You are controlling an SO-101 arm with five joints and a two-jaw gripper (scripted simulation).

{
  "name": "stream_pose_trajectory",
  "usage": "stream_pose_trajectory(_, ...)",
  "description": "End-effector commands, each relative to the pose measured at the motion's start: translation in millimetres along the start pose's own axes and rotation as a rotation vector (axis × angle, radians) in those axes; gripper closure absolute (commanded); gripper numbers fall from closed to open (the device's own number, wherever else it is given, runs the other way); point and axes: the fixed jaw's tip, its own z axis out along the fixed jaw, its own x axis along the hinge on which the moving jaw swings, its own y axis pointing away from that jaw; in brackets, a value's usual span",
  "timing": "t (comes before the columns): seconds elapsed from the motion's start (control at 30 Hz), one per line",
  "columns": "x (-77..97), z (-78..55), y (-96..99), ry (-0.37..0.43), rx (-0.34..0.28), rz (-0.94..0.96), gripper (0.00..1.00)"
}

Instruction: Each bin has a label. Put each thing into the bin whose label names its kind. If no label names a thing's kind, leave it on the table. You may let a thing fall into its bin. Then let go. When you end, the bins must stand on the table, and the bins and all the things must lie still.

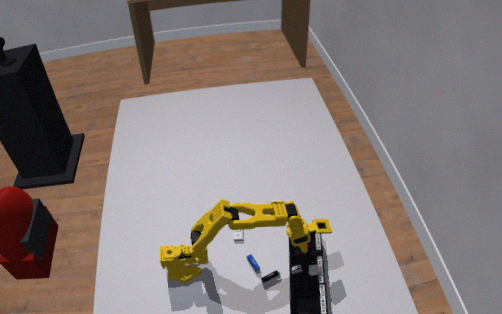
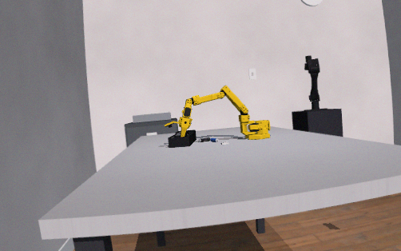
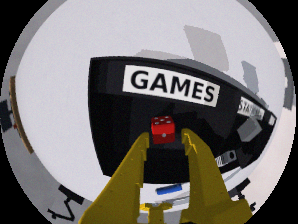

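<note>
Red die [image 3: 162,129] above black GAMES bin [image 3: 113,129]; blue stick [image 1: 253,263], white piece [image 1: 239,235] (both flat) on table.
</note>
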Motion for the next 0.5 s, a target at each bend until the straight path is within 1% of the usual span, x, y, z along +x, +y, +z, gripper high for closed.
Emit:
stream_pose_trajectory(0.0,-10.3,-11.2,-2.9,-0.062,0.002,0.018,0.83)
stream_pose_trajectory(0.2,-10.4,-12.1,-2.9,-0.062,0.002,0.018,0.83)
stream_pose_trajectory(0.3,-10.8,-15.5,-2.9,-0.062,0.002,0.018,0.83)
stream_pose_trajectory(0.4,-11.3,-21.5,-2.9,-0.062,0.002,0.018,0.83)
stream_pose_trajectory(0.47,-11.3,-21.5,-2.9,-0.062,0.002,0.018,0.83)
